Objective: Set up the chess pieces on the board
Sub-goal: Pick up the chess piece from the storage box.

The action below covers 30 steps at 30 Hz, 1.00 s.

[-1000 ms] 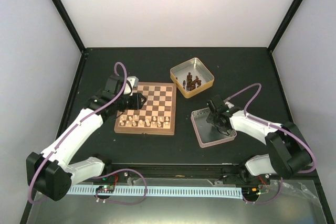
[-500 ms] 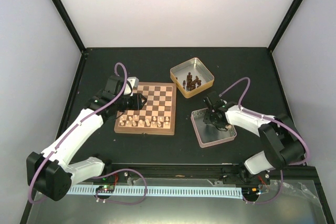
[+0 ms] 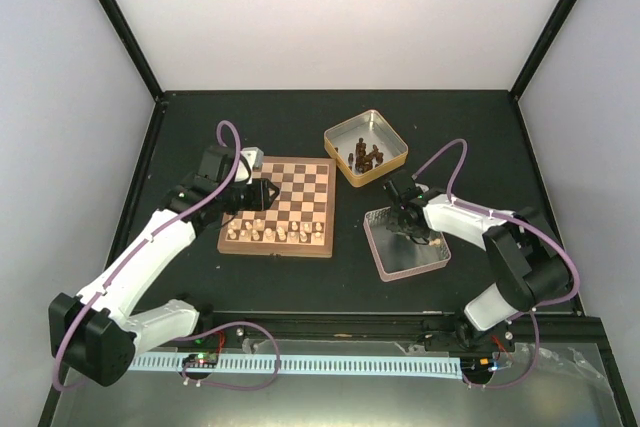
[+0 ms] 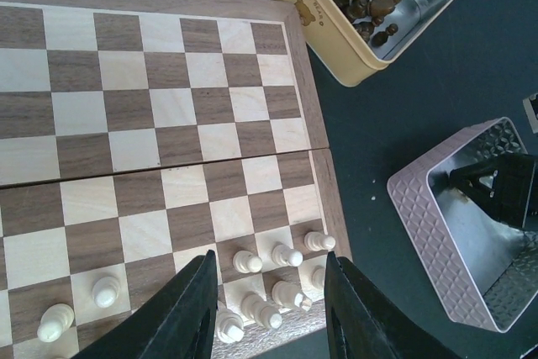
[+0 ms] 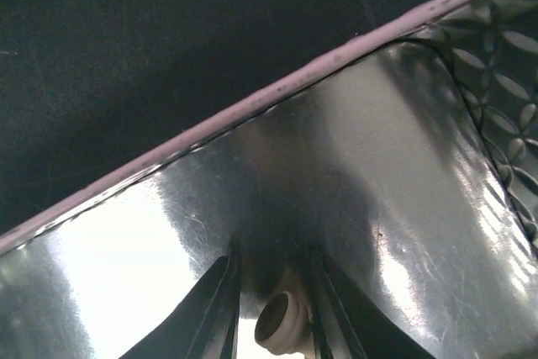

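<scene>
Having shifted across the tin (image 5: 252,107), the right end effector (image 5: 271,292) is straddling a cream piece (image 5: 280,325) — gripped or not, I cannot tell — likely the next for the board (image 4: 168,124), where the left end effector (image 4: 267,292) is hovering part-open, empty.

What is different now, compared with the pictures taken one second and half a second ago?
The right gripper moved a little, over the pink tin. Its jaws now straddle a pale chess piece; whether they grip it cannot be told. The left gripper, the board and the pieces on it stayed as they were.
</scene>
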Motion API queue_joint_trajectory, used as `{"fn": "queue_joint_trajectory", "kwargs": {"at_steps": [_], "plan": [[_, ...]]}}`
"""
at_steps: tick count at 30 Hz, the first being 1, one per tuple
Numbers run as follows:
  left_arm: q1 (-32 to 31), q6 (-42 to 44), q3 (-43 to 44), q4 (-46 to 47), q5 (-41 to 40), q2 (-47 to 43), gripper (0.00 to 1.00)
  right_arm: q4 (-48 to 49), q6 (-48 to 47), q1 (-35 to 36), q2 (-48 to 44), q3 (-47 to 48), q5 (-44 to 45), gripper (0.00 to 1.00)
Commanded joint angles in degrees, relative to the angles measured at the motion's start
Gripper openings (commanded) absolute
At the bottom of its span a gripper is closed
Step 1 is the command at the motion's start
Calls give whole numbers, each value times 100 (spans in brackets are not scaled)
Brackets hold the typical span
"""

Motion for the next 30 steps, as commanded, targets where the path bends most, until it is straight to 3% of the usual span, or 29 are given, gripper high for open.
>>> {"fn": "queue_joint_trajectory", "kwargs": {"at_steps": [1,4,10,25,30], "plan": [[-7,-69,-11,108,88,-118,37,-399,-202,-38,38,-212,-120,26],[-11,-101,-44,149,104,-113,37,-522,-260,-39,-61,-264,-230,32],[-11,-119,-66,180,140,-103,37,-593,-413,-31,-247,-314,-608,32],[-11,-137,-101,173,158,-154,37,-671,-1020,-35,490,69,312,31],[-7,-151,-124,171,151,-191,37,-584,-996,-44,456,47,82,21]]}}
